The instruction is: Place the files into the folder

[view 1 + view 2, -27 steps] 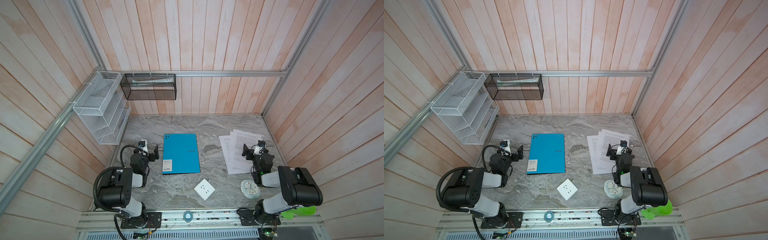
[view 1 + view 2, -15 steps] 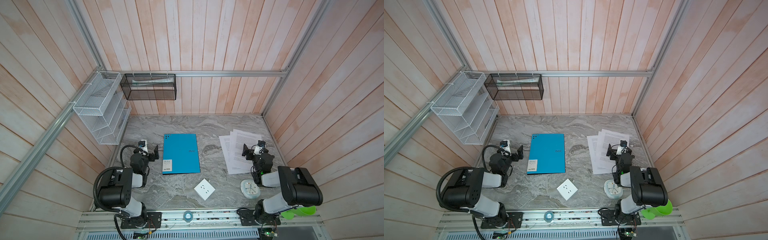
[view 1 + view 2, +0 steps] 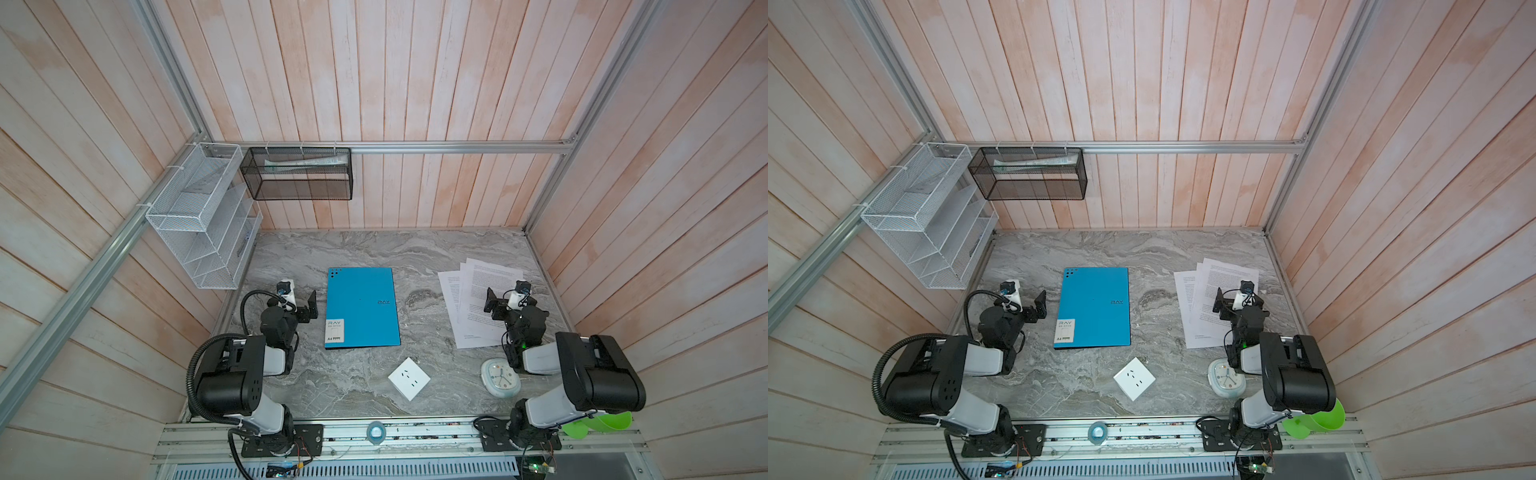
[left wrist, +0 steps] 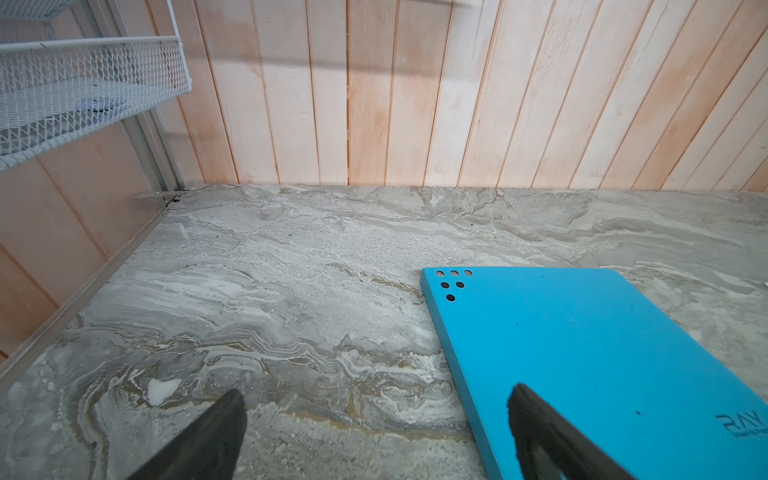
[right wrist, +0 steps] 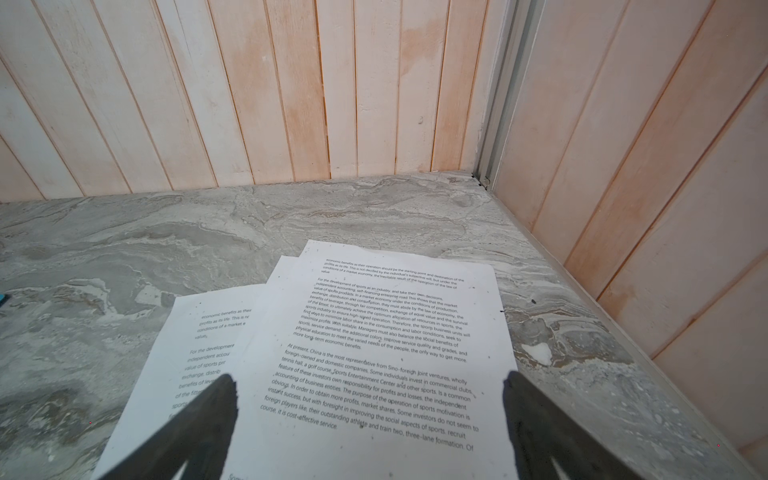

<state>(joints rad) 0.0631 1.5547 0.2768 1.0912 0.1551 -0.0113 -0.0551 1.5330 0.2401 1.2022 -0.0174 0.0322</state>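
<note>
Desk (image 3: pixel 374 257) has the blue RAY folder (image 3: pixel 361 309) lying closed mid-surface, with the fanned files (image 3: pixel 473 299) well to its right. Left gripper (image 4: pixel 376 395) gapes above the desk just left of the folder, probably to flip the cover; right gripper (image 5: pixel 369 378) hangs spread wide over the top sheet, empty.

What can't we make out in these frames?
Inside of the bright blue flat folder: closed cover hides it, all views.
Count of the loose white printed paper sheets: overlap hides it; right wrist view's edge and the right end effector cut their near end.
Contents of the black wire mesh basket: too small, top views.
</note>
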